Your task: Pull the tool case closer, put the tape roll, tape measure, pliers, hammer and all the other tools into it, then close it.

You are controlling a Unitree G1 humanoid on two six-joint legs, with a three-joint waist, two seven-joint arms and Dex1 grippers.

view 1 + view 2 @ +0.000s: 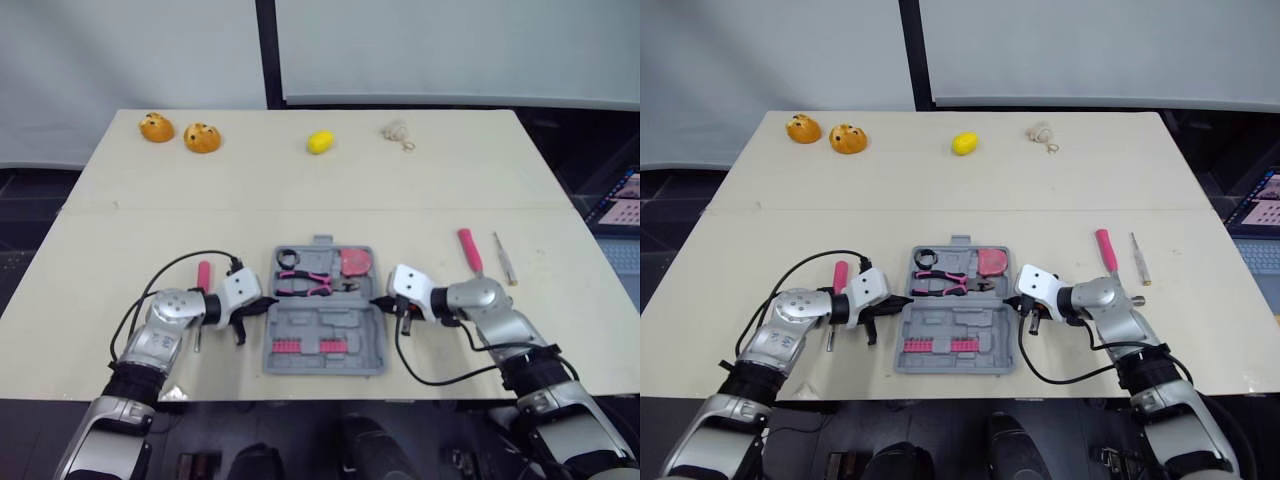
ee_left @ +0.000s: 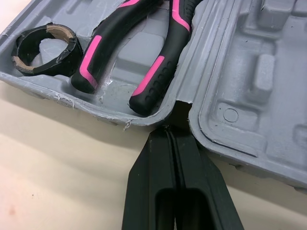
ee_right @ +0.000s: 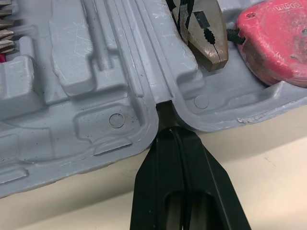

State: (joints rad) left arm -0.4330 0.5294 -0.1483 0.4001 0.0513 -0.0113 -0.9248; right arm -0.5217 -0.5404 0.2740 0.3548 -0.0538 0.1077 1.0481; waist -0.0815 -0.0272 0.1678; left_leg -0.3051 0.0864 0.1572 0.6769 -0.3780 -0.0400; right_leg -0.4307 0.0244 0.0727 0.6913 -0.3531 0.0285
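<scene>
Seemingly stiff but light, the open grey moulded-plastic tool case (image 1: 350, 325) lies by the bench's (image 1: 300, 190) front edge between the left pincer (image 1: 266, 303) and right pincer (image 1: 379, 301), both clenched on nothing, tips nosed into its hinge notches, probably the firmest places to hook it.

The left arm (image 1: 160, 335) and right arm (image 1: 497, 312) are silver-grey metal with rounded joint housings, giving way to black sleeving on the near side. A boxy white block (image 1: 238, 289), possibly a camera housing, caps the left wrist, and a matching one (image 1: 410, 287) caps the right. A black cable (image 1: 165, 270) loops from the left wrist; a second cable (image 1: 447, 377) sags near the right arm. The left gripper (image 2: 168, 130) and right gripper (image 3: 169, 128) have matte black, wedge-shaped fingers lying flush together.
</scene>
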